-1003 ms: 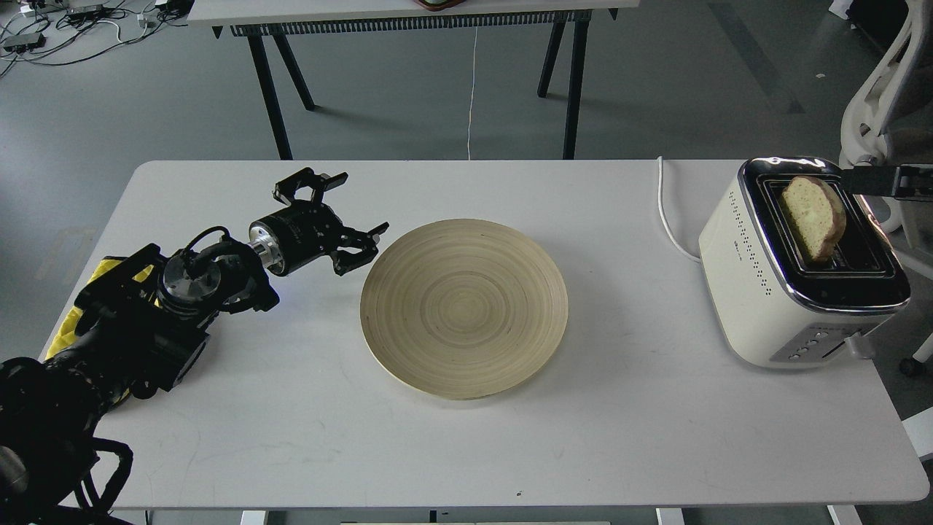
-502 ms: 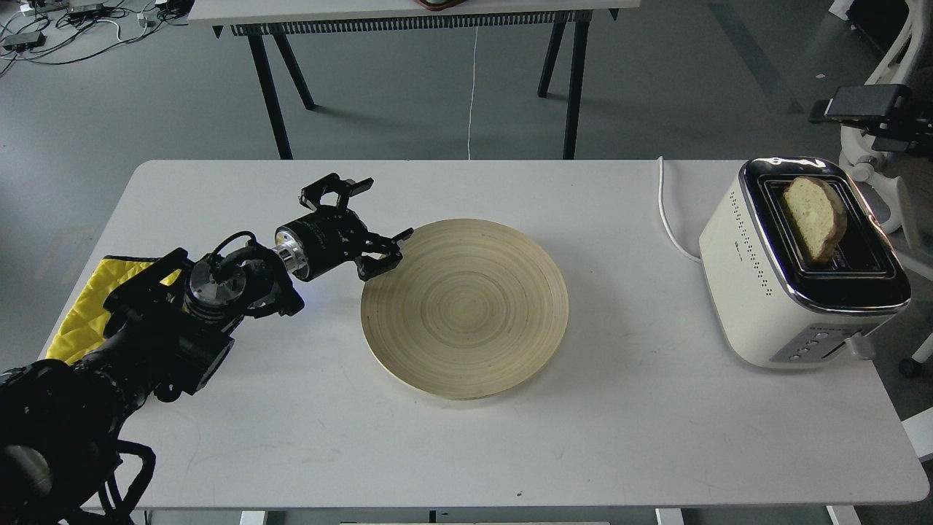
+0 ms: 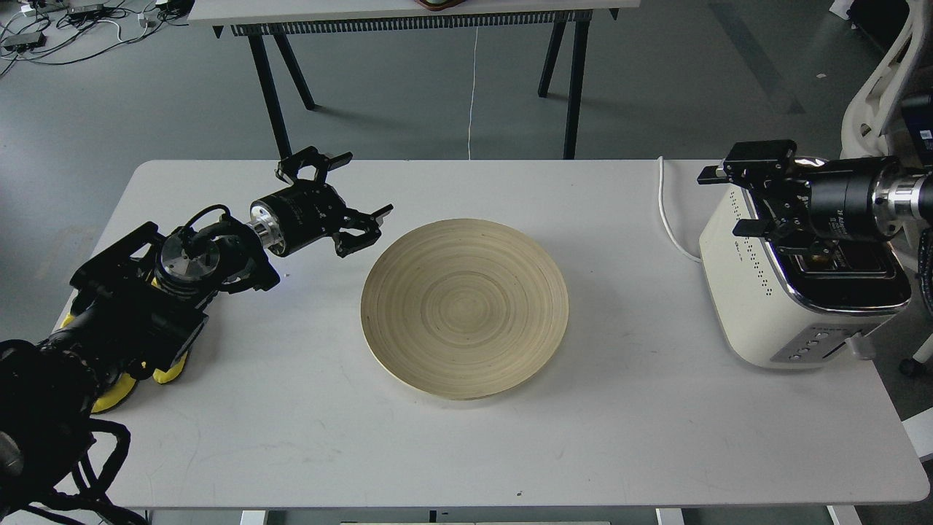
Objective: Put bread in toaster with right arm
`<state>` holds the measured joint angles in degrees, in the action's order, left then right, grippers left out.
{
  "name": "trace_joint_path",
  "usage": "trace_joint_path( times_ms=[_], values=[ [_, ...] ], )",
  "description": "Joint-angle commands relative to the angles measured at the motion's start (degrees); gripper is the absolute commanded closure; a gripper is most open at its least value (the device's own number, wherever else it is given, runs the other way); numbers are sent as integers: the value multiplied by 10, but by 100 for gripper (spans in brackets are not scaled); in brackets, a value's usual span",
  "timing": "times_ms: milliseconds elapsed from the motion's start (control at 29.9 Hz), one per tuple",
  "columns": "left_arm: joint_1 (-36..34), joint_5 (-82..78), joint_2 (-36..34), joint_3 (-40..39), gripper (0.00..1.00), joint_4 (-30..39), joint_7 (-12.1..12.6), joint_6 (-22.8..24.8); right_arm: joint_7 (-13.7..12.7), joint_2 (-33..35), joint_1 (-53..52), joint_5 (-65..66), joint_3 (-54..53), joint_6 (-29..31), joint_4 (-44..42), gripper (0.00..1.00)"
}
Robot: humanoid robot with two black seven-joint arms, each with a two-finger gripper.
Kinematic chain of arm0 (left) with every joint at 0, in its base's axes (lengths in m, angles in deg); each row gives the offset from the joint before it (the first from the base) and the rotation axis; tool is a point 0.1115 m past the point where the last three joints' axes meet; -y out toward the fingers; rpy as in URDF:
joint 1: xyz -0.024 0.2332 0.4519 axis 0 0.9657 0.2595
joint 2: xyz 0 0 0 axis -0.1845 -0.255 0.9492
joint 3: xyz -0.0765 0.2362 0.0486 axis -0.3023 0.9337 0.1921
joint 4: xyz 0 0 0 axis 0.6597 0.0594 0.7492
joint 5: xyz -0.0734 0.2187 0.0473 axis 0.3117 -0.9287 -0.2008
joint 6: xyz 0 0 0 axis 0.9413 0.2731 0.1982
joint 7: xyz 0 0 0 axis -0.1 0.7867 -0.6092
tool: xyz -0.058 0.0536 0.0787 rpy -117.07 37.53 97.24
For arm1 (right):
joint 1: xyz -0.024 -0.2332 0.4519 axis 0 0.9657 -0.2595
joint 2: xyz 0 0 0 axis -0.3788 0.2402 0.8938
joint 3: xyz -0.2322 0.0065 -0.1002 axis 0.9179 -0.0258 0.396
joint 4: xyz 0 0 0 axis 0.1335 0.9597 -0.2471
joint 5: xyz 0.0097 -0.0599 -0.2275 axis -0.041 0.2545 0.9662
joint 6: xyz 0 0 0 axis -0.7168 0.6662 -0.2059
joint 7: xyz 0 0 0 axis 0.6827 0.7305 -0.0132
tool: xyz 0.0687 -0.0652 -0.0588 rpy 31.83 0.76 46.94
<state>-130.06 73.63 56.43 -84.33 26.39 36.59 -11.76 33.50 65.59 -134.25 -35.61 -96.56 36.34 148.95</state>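
The cream-white toaster [image 3: 754,295] stands at the table's right end. My right gripper [image 3: 731,202] comes in from the right edge and hangs over the toaster's top, its black fingers [image 3: 751,157] spread apart, nothing seen between them. The bread is hidden; the gripper and wrist cover the slots where it stood. My left gripper [image 3: 361,195] is open and empty, a little above the table just left of the wooden plate.
A round wooden plate [image 3: 463,306] lies bare in the table's middle. Yellow oven mitts [image 3: 109,390] lie under my left arm at the left edge. The toaster's white cord [image 3: 667,215] runs off the back edge. A white chair [image 3: 871,95] stands behind the toaster.
My right arm has come in over the toaster and now covers the bread that stood in the slot. My left gripper moved toward the plate rim, then drew back left.
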Motion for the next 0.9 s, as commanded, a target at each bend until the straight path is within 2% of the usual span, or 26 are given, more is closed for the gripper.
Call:
trace_joint_path(
  times_ms=[0, 134, 334, 502, 602, 870],
  values=[
    [-21, 0, -24, -2, 0, 0, 0, 0, 23, -19, 0, -64, -4, 0, -7, 4],
    [-35, 1, -43, -2, 0, 1, 0, 0, 79, -30, 1, -80, -26, 0, -26, 4],
    [-49, 2, -63, -4, 0, 1, 1, 0, 199, -73, 15, -172, -35, 0, -75, 4],
    [-49, 2, -64, -39, 0, 1, 1, 0, 269, -129, 59, -263, -46, 0, -110, 4],
    [-48, 2, -68, -43, 0, 1, 1, 0, 286, -167, 95, -299, -73, 0, -133, 4],
    [-46, 0, -82, -38, 0, 4, 1, 0, 289, -231, 192, -318, -178, 0, -168, 4]
  ],
)
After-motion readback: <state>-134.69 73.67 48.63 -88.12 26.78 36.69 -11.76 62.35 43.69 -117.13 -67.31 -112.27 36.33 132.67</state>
